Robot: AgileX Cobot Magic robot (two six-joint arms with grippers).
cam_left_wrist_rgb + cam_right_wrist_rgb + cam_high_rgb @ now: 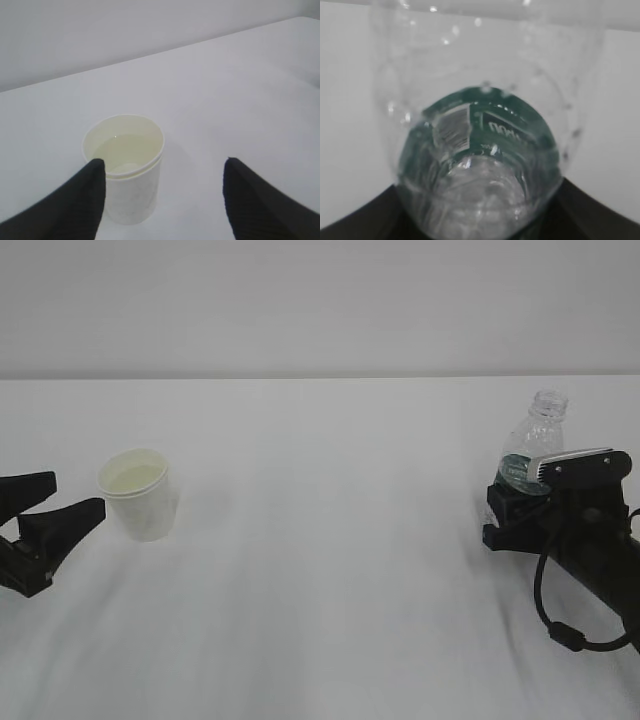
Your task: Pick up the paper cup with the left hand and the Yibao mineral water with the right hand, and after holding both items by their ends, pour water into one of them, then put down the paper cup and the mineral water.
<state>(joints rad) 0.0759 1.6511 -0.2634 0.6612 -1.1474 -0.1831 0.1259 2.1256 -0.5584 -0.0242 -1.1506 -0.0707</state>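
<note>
The paper cup (140,493) stands upright on the white table (320,570) at the left, with what looks like clear liquid inside. My left gripper (55,518) is open just left of it, apart from it. In the left wrist view the cup (125,175) stands next to the left finger (75,205), and the left gripper (162,164) holds nothing. The Yibao mineral water (532,445), capless, leans slightly at the right. My right gripper (508,508) is shut on its lower body. In the right wrist view the bottle (480,150) fills the frame between the right gripper's (480,205) dark fingers (360,222).
The white table runs back to a plain pale wall (320,300). A black cable (560,625) loops below the right arm. Nothing else stands on the table between the cup and the bottle.
</note>
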